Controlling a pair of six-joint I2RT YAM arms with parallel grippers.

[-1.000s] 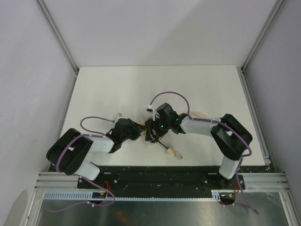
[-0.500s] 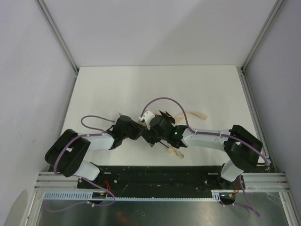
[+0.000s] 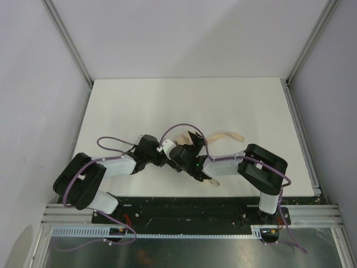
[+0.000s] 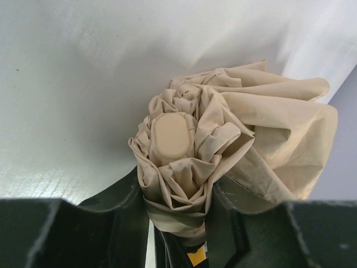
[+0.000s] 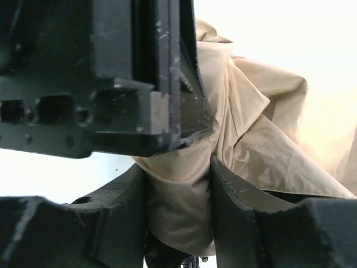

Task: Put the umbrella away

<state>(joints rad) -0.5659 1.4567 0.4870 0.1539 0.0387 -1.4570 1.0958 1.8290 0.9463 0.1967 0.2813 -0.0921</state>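
The umbrella (image 4: 223, 128) is a crumpled beige bundle, and the table (image 3: 139, 106) under it shows white on every side. The bundle sits closer to the table's near edge than to its far edge, about midway across.

The left gripper (image 4: 175, 192) comes at the umbrella from the left. Its fingers (image 4: 120, 215) pinch the gathered fabric just below the pale oval cap (image 4: 173, 135) at the tip, and the cloth bulges out above them.

The right gripper (image 5: 177, 181) reaches in from the umbrella's right. Its two fingers (image 5: 231, 192) are pressed against a thick fold of the fabric, which fills the gap between them. The dark block just above that fold is most likely the left gripper's body, though at this range it is hard to be sure.

In the top view both arms cover most of the umbrella. A tan strap (image 3: 226, 135) trails off to its right, and a small pale piece (image 3: 211, 182), probably the handle, shows on its near side.
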